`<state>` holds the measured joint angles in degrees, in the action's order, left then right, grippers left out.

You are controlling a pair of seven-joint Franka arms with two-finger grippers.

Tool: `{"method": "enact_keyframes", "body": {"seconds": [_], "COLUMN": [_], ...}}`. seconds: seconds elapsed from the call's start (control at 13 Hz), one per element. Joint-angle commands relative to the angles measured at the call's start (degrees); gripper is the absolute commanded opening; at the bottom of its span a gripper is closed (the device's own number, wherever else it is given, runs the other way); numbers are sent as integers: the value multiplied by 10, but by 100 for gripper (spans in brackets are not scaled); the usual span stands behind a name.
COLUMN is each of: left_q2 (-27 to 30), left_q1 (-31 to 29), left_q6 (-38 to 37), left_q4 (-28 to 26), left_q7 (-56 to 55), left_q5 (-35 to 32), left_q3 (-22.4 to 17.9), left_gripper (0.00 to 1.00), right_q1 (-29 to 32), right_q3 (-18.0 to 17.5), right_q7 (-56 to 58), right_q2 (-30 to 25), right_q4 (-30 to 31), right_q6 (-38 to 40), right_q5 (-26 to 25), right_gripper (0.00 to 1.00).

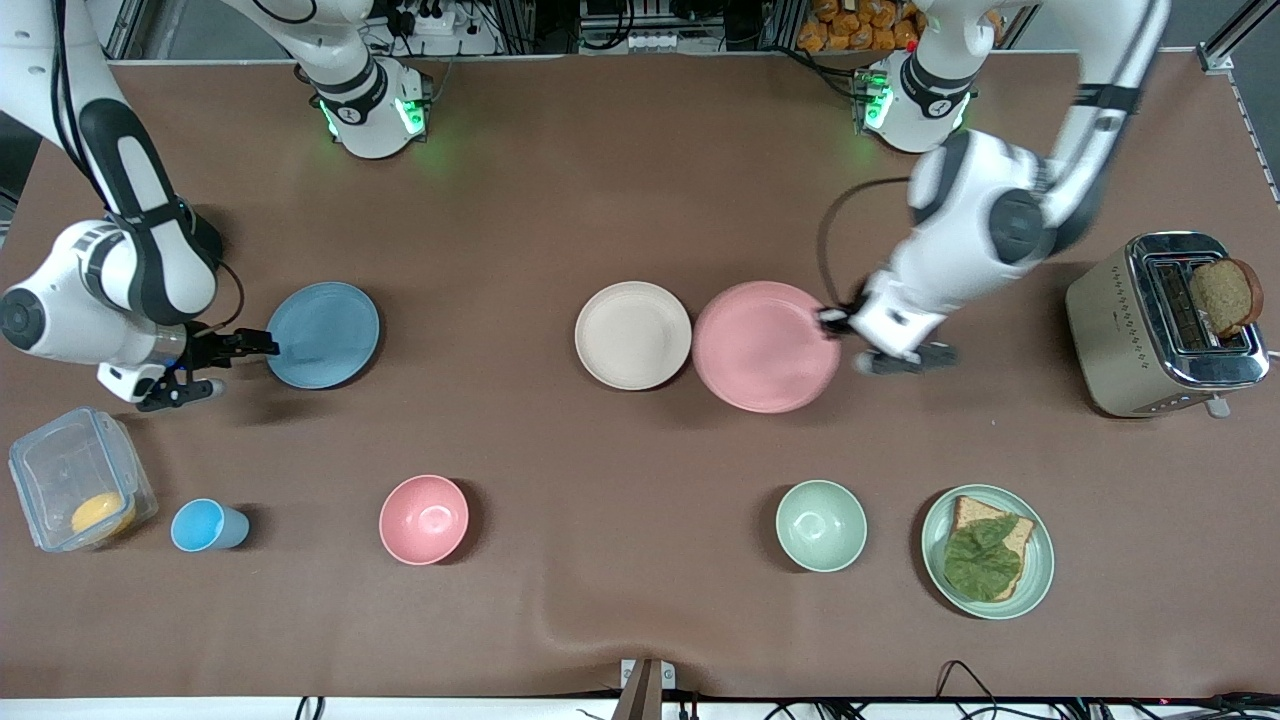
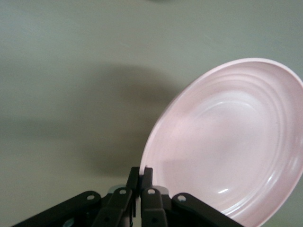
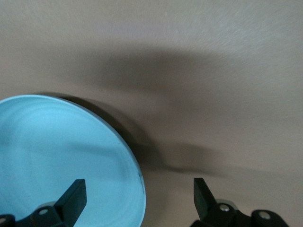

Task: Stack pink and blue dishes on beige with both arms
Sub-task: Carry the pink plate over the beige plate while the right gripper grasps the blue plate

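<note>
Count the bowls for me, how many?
2. The pink bowl sits near the front camera beside the blue cup; the green bowl sits beside the sandwich plate, toward the left arm's end.

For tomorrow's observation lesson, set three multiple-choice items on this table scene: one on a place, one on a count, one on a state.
1. What is seen beside the beige plate?
A. pink plate
B. toaster
C. blue cup

2. How many deep bowls stand on the table?
A. one
B. two
C. four

3. How is the left pincer?
A. wide open above the table
B. shut on the pink plate's rim
C. holding bread

Key: 1 A, it is held up in the air. 2 B, a pink bowl and a green bowl. 3 B, the left wrist view shows the fingers clamping the rim; the right pincer is open at the blue plate.
</note>
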<state>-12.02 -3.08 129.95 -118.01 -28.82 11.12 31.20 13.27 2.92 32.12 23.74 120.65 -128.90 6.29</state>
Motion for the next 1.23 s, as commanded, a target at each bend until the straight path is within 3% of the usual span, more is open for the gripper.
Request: {"method": "enact_keyframes", "body": {"seconds": [0.0, 0.15, 0.38, 0.46, 0.62, 0.69, 1.15], "left_q2": [-60, -101, -173, -193, -215, -219, -218], "left_q1": [78, 125, 147, 156, 156, 159, 155], "left_q6": [68, 122, 195, 219, 229, 229, 228], "left_q4": [16, 15, 20, 23, 37, 37, 31], "left_q7": [-64, -99, -157, -170, -173, -173, -174], "left_q5": [4, -27, -110, -122, -135, -135, -136], "left_q3": [-3, -3, -3, -4, -4, -4, -4], "left_gripper": [0, 0, 0, 0, 0, 0, 0], "right_q1": [9, 10, 8, 4, 4, 5, -4], "right_q3": [-8, -8, -9, -9, -10, -10, -11], "right_q7": [15, 15, 14, 9, 7, 7, 1], "right_q2": [16, 24, 28, 28, 28, 29, 29], "right_q4": [-2, -2, -3, -5, -6, -8, -63], "right_q6": [1, 4, 26, 32, 42, 47, 139], "right_q5": [12, 12, 13, 13, 14, 14, 15], "right_gripper": [100, 100, 54, 34, 6, 0, 0]}}
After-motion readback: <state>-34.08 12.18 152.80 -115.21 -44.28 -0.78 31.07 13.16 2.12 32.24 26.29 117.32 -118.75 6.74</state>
